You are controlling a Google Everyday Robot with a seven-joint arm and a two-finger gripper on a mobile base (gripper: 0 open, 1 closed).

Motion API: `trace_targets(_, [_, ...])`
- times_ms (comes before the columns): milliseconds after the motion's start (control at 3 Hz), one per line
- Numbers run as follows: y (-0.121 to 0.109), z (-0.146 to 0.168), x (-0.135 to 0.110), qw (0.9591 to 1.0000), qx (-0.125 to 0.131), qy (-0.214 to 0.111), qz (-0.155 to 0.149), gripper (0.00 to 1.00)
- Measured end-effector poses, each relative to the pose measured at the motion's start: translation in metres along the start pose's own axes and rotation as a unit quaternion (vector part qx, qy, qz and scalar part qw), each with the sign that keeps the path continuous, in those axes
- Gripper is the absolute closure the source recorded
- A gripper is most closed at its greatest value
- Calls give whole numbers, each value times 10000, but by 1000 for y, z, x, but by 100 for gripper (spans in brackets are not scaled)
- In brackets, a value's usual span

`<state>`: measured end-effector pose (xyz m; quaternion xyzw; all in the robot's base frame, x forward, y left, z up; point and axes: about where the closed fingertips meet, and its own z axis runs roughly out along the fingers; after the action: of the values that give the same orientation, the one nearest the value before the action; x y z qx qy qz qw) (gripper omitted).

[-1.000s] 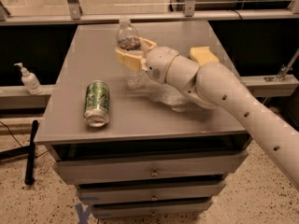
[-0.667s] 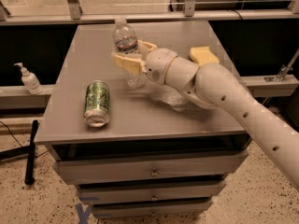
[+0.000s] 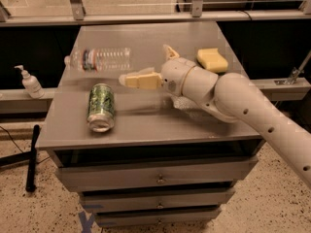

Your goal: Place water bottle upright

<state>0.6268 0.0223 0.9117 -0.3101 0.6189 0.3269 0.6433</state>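
The water bottle lies on its side on the table, at the back left. It is clear, and I cannot tell whether it holds any liquid. Just in front of it a green drinks can also lies on its side, silver end towards the camera; whether that end is opened cannot be made out. A white pump dispenser stands upright on the ledge left of the table.

The claw hovers just right of the bottle, spread wide and gripping nothing, one finger reaching left and the other angled back. Beneath the arm a pale translucent object is partly hidden and cannot be identified. A yellow sponge sits behind the arm.

The bottle's long axis runs left to right, with its capped end pointing left and its base towards the claw.
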Motion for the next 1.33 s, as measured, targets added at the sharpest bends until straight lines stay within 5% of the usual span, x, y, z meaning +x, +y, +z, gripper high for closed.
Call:
trace_targets(333, [-1,-9,4,9999,73,87,10,13])
trace_targets(667, [-4,-16,4,9998,145,168,17,14])
trace_targets(1000, [-10,-21,2,9995,162,286,15,0])
trace_targets(1333, [-19,-24,-4,9982,113,586,24,0])
